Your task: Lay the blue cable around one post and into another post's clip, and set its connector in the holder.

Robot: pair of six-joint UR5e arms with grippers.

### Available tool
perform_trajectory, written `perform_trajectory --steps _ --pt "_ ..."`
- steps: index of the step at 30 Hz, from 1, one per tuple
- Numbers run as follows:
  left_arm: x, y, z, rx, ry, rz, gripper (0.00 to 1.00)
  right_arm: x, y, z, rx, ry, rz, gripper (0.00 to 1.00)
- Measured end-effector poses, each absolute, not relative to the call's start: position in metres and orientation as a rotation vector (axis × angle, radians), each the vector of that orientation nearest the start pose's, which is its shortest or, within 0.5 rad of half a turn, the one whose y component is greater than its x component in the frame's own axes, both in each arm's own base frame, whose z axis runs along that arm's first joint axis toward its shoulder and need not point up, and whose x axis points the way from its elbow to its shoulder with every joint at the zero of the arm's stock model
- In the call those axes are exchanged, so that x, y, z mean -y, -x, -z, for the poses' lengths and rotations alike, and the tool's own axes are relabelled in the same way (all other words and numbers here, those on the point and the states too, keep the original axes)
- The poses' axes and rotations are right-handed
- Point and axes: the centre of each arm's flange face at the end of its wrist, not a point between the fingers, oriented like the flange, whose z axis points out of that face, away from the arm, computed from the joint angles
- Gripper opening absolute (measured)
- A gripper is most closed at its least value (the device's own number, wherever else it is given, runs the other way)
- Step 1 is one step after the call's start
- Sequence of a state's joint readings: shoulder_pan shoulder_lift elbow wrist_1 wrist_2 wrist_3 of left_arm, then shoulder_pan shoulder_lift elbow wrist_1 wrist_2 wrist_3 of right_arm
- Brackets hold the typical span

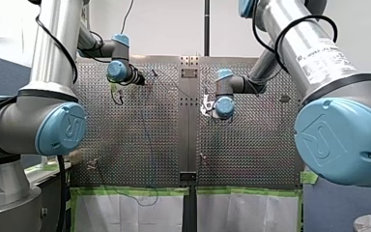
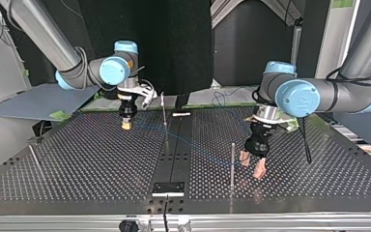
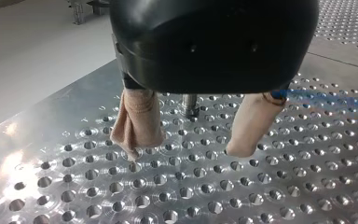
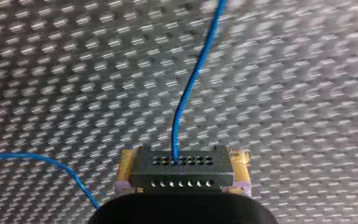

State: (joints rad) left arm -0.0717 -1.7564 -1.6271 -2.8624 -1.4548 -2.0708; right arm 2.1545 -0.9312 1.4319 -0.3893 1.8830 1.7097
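My right gripper [image 4: 182, 186] is shut on a dark connector [image 4: 182, 170], its yellow pads [image 4: 125, 164] on either side. The blue cable [image 4: 191, 79] runs out of the connector over the perforated plate. At the top view's left this gripper [image 2: 125, 124] hangs just above the table. From there the cable [image 2: 193, 144] trails low across the middle. My left gripper [image 3: 191, 140] is open, its beige fingers [image 3: 137, 123] just above the plate with a post's base [image 3: 189, 105] beyond the gap. In the top view it [image 2: 252, 163] stands beside a thin post [image 2: 232, 164].
A second thin post [image 2: 164, 121] stands near the table's middle and a third [image 2: 35, 159] at the top view's left. A dark holder block [image 2: 168, 188] sits on the centre strip near that view's front edge. Slack cable [image 1: 140, 199] loops over the table's taped edge.
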Motion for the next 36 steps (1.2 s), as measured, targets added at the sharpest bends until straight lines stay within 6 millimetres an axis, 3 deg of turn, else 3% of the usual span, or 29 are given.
perform_trajectory --steps 8,24,36 --pt "0.184 -0.55 -0.39 -1.539 0.24 0.541 1.0 0.498 -0.449 -0.126 1.27 -1.497 -1.326 0.0" --pt "0.183 -0.551 -0.39 -1.539 0.241 0.539 1.0 0.469 -0.413 -0.057 1.292 -1.507 -1.263 0.0" --pt "0.182 -0.551 -0.39 -1.538 0.243 0.538 1.0 0.443 -0.358 0.036 1.388 -1.535 -1.138 0.0"
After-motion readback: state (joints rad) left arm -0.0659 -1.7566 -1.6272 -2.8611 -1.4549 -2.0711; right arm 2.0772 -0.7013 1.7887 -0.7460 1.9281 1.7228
